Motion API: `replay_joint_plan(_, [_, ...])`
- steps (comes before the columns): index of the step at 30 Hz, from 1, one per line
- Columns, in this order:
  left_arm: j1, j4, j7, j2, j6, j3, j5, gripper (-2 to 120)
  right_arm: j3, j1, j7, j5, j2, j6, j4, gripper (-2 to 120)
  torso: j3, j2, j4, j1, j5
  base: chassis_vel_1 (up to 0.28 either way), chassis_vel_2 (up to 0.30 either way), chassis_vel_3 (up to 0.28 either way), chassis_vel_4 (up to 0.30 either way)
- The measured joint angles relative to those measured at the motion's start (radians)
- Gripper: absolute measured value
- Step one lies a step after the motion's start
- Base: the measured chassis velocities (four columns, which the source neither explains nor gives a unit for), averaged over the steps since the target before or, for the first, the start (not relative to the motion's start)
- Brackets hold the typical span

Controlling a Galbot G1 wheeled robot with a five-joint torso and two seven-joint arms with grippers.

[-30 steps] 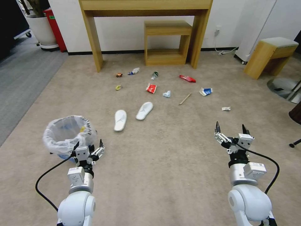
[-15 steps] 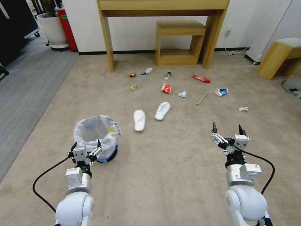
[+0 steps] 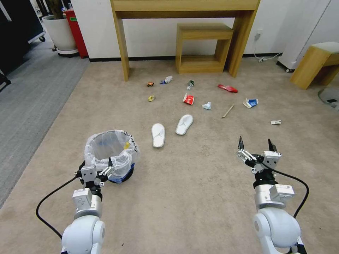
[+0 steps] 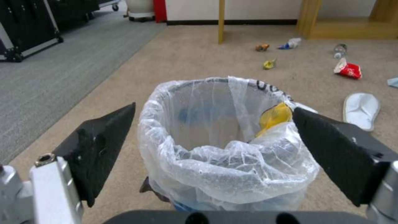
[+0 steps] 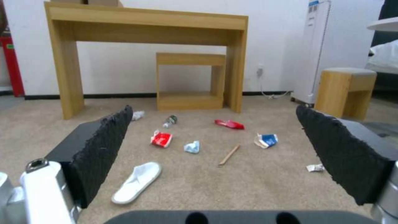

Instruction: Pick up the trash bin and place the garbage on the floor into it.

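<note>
From the head camera, my left gripper (image 3: 97,164) sits just in front of the trash bin (image 3: 111,150) on the beige floor (image 3: 190,190), fingers spread wide, holding nothing. My right gripper (image 3: 256,146) hovers wide open and empty, well apart from the garbage (image 3: 188,99) scattered near the wooden desk (image 3: 185,7).

Through the left wrist camera, the bin's crinkled liner sits between my open fingers (image 4: 101,141), which I judge is alignment for grasping the rim.

Through the right wrist camera, the open fingers (image 5: 105,144) frame a white slipper (image 5: 136,182) and wrappers beyond.

Trash bin (image 4: 224,174) base behind bag
</note>
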Motion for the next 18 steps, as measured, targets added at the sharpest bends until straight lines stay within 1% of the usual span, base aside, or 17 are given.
replay_joint_plan(11, [0.01,-0.003,0.002,-0.003,-0.012,0.0,0.004,100,0.002,-0.003,-0.007,-0.012,0.005,-0.002,0.007,100,0.0,0.0,0.0,0.0,0.0001,-0.007,0.01,0.01,-0.01])
replay_joint_plan(14, [0.011,-0.004,0.002,-0.005,-0.015,0.0,0.006,100,0.002,-0.004,-0.006,-0.012,0.005,-0.003,0.01,100,0.0,0.0,-0.0001,0.0,0.0,-0.104,0.117,0.081,-0.098])
replay_joint_plan(18, [0.012,-0.004,0.003,-0.006,-0.017,0.002,0.01,100,0.002,-0.005,-0.005,-0.012,0.005,-0.003,0.011,100,0.0,0.0,0.0,0.0,0.0001,-0.172,0.182,0.166,-0.173])
